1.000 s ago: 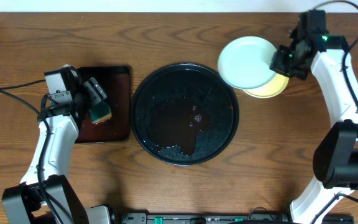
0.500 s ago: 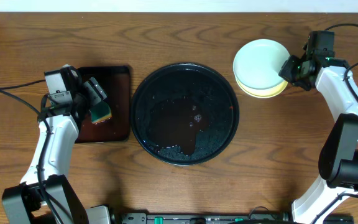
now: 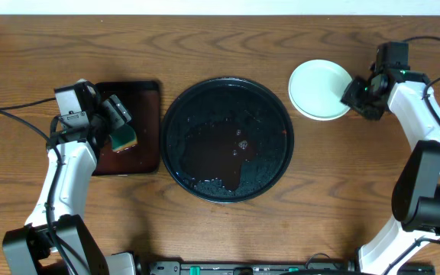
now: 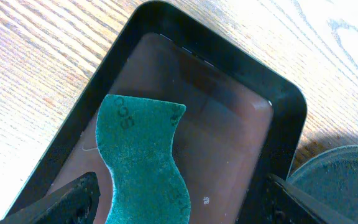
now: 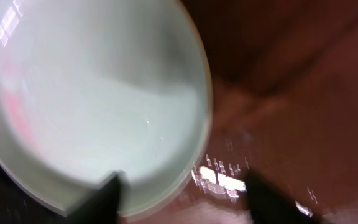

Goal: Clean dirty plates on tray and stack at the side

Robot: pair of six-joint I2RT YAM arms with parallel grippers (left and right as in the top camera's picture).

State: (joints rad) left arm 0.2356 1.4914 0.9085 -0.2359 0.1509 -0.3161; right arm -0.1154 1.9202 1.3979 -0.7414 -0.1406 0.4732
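The round black tray (image 3: 228,139) sits mid-table with no plate on it, only wet streaks. A pale mint-white plate (image 3: 321,89) lies on the table to the tray's right, and it fills about the left half of the right wrist view (image 5: 92,106). My right gripper (image 3: 355,95) is at that plate's right rim, open (image 5: 185,199). One finger is over the rim and the other over bare wood. My left gripper (image 3: 119,122) hangs open (image 4: 179,208) over a green sponge (image 4: 145,162) lying flat between its fingers.
The sponge (image 3: 125,139) rests in a small rectangular reddish-brown tray (image 3: 147,99) left of the black tray. The right wrist view is blurred. Bare wooden table surrounds both trays.
My right gripper carried the mint-white plate down onto the yellow plate, covering it, then opened and let go. The left arm and the sponge have not moved.
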